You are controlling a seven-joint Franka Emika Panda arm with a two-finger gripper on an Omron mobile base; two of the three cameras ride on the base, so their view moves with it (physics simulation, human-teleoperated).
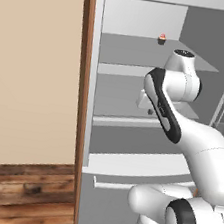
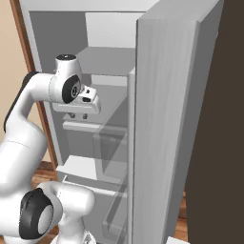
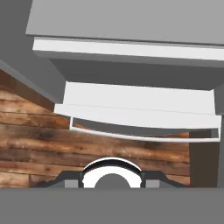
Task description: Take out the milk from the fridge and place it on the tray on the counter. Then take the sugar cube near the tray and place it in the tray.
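While the fridge [image 1: 130, 137] stands open ahead of me, I log the first step as in hand: finding and fetching the milk.

Left to right in the left base view: beige wall, brown wood panel [image 1: 79, 104] framing the cabinet, then the grey shelves. On the upper shelf [image 1: 143, 50], far back, sits a tiny pink-topped cupcake-like thing [image 1: 162, 39]. Not my target. The arm reaches in at the level of the middle shelf [image 1: 117, 92].

Right base view: the tool [image 2: 78, 116] hangs under the wrist, just above the front of that middle shelf, pointing downward. The open door [image 2: 167, 124] fills the right side, with clear racks [image 2: 114, 143] on its inner face.

Hand view: I look down past the shelf edges and a lower drawer front [image 3: 140, 120] to the wooden floor [image 3: 43, 144].

Tool state: I cannot tell how far the jaws stand apart; the fingers are too small in the base views. I see nothing held.

Milk: I cannot locate the carton on any visible shelf or rack, so its position relative to the tool is unknown. My judgement is that it may sit behind the arm or in a door rack.

Next move calls for tilting the hand to sweep the shelves and racks before committing to any reach. Risk: clipping a shelf edge.
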